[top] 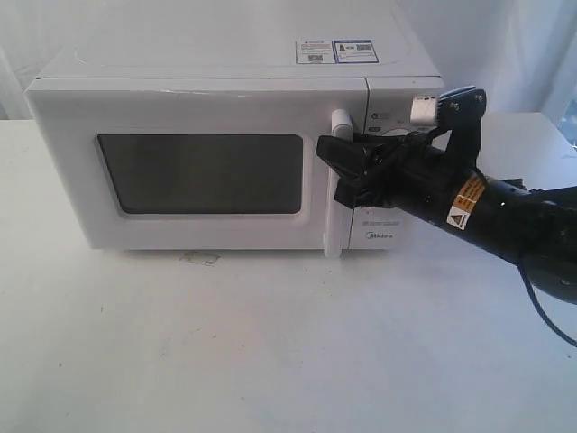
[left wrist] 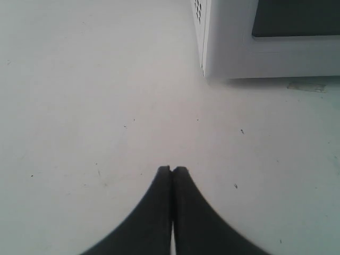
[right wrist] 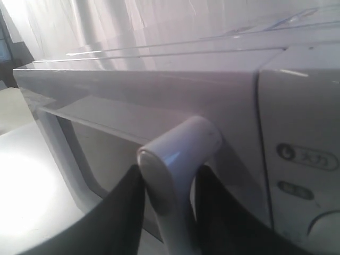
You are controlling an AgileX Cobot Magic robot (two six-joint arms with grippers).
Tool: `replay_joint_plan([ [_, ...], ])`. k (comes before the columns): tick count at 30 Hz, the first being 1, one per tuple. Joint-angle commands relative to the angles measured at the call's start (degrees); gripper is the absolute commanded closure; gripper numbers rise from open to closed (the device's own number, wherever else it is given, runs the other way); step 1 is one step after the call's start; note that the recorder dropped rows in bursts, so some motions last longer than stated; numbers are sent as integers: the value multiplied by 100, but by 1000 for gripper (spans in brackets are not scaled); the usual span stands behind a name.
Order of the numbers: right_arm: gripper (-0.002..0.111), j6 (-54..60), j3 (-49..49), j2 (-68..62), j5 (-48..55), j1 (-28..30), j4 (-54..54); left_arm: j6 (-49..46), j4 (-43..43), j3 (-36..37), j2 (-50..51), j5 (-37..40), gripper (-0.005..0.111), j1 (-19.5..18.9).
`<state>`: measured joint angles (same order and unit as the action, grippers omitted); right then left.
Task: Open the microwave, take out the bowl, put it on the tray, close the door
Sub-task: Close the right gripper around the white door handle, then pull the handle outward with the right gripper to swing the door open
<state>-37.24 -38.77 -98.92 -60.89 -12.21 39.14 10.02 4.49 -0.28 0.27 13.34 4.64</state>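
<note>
Right claw (top: 325, 150) straddles door handle (right wrist: 175, 154) at centre-right to work the shut door (top: 198, 171); grip unclear. Left claw (left wrist: 171, 170) clenched, idle over counter (left wrist: 79, 106).

You have a white microwave (top: 225, 99) with a dark window (top: 200, 173) and white-and-blue stickers (top: 335, 50) on top, a white table (top: 270, 343), and a black right gripper (top: 328, 155).

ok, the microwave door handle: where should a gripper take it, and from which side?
The upper stretch of the vertical bar handle, from straight in front, one finger on each side. It stands off the door, leaving room behind it, and it is narrow enough to straddle. The right gripper sits on it that way; whether it is clamped is unclear.
</note>
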Motion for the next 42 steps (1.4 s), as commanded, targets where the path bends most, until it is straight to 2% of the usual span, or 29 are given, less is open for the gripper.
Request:
replay_joint_plan([
  [1, 108, -289, 167, 44, -907, -777, 2484, 33, 24, 28, -27, -2, 107, -12],
  [15, 108, -89, 618, 503, -907, -839, 2519, 33, 24, 28, -27, -2, 107, -12],
  [28, 108, -179, 629, 550, -907, -892, 2625, 33, 24, 28, -27, -2, 107, -12],
  [31, 96, -207, 629, 588, -907, -892, 2741, 33, 24, 28, -27, -2, 107, -12],
  [33, 81, -302, 629, 633, -907, -892, 2816, 33, 24, 28, -27, -2, 107, -12],
  [35, 61, -602, 629, 716, -907, -892, 2968, 33, 24, 28, -27, -2, 107, -12],
  [37, 48, -949, 629, 869, -831, -892, 3167, 33, 24, 28, -27, -2, 107, -12],
  [42, 46, -2147, 629, 1466, -245, -826, 4069, 33, 24, 28, -27, -2, 107, -12],
])
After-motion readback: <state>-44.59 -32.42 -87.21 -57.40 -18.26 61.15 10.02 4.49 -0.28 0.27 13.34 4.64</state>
